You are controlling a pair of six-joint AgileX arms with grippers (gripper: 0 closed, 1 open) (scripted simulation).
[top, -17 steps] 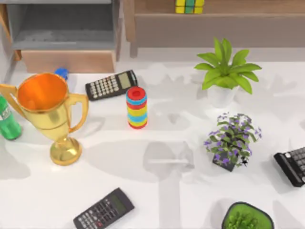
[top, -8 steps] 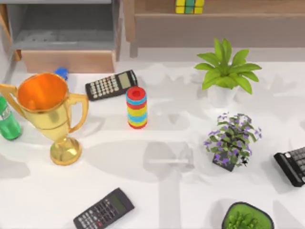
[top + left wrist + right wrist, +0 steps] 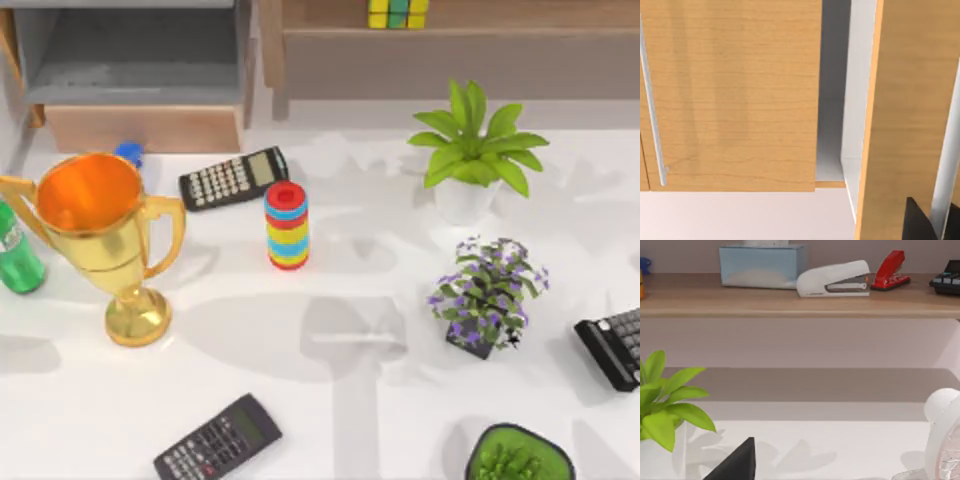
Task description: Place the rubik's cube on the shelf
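Already the rubik's cube [image 3: 398,13] sits on the shelf [image 3: 470,16], at the top view's far edge, above the leafy potted plant [image 3: 474,150] — well apart from the ring stack [image 3: 287,226] on the bench [image 3: 330,400]. Whether either pincer is apart or together cannot be told; the placing looks done.

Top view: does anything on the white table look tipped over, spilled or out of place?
Nothing stands out. The gold trophy cup, the stack of red, blue and yellow rings and the two potted plants stand upright. The yellow and green rubik's cube sits on the light-brown wooden shelf.
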